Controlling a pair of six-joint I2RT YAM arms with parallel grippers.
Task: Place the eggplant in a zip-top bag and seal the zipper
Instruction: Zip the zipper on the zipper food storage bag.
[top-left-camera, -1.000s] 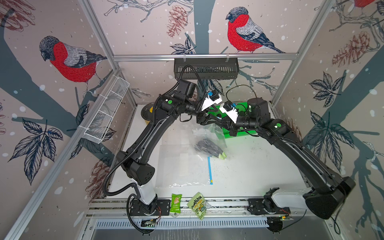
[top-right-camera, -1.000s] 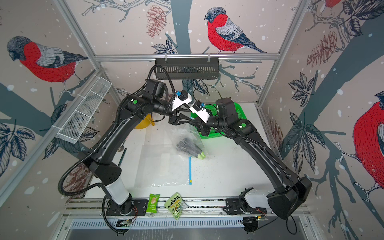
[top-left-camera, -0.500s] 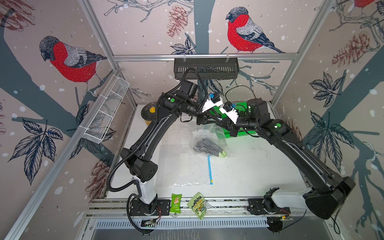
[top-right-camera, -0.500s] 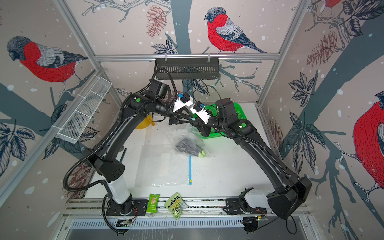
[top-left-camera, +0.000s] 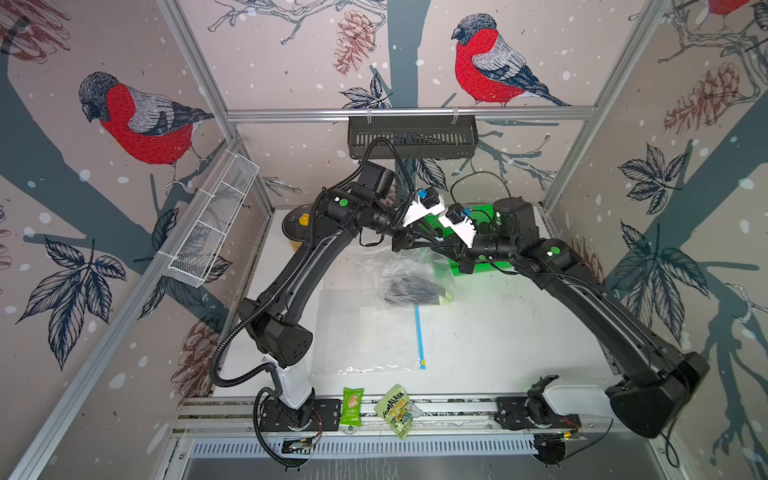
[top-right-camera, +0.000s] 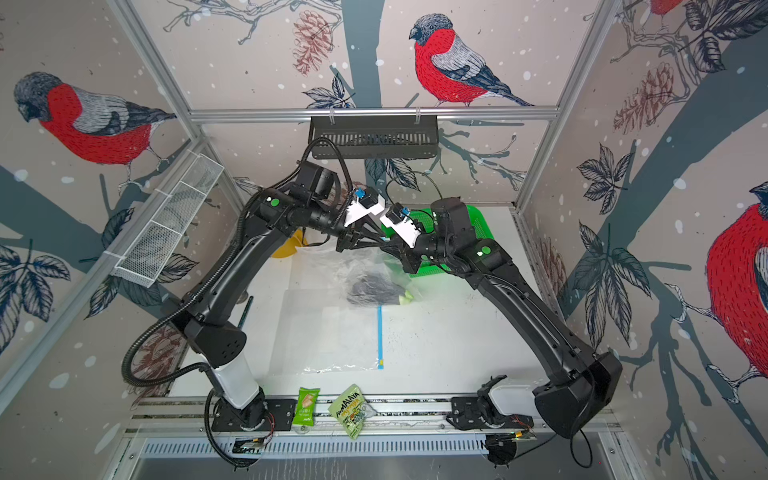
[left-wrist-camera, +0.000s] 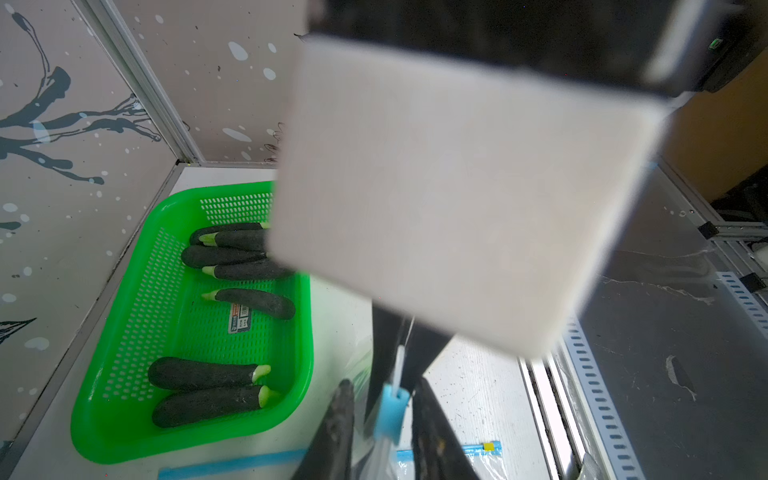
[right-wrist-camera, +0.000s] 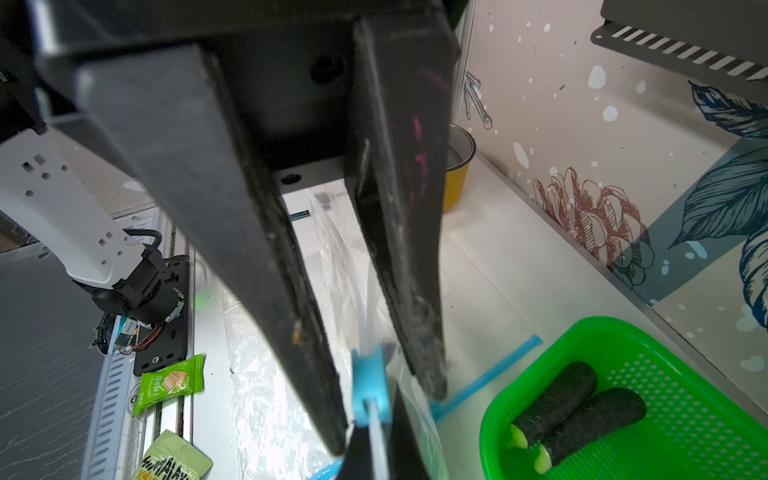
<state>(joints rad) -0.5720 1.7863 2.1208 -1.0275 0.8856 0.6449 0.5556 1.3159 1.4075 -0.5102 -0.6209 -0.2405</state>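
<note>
A clear zip-top bag (top-left-camera: 399, 266) (top-right-camera: 357, 266) hangs above the table between my two grippers. A dark eggplant (top-left-camera: 409, 291) (top-right-camera: 372, 293) lies in its lower end. My right gripper (right-wrist-camera: 376, 432) (top-left-camera: 446, 249) is shut on the bag's white zipper strip. My left gripper (left-wrist-camera: 384, 390) (top-left-camera: 430, 241) faces it. Its jaws stand narrowly open around the blue slider (left-wrist-camera: 390, 411) (right-wrist-camera: 370, 386). One finger touches the slider and a small gap shows at the other.
A green basket (left-wrist-camera: 124, 415) (top-left-camera: 473, 266) with several more eggplants stands at the back right under my right arm. A second bag (top-left-camera: 365, 332) lies flat mid-table. Two snack packets (top-left-camera: 352, 405) sit on the front rail and a yellow cup (top-left-camera: 299, 226) stands back left.
My left gripper narrowed its jaws around the blue slider. The right gripper stayed nearly still, and the eggplant end of the hanging bag swung toward the back.
</note>
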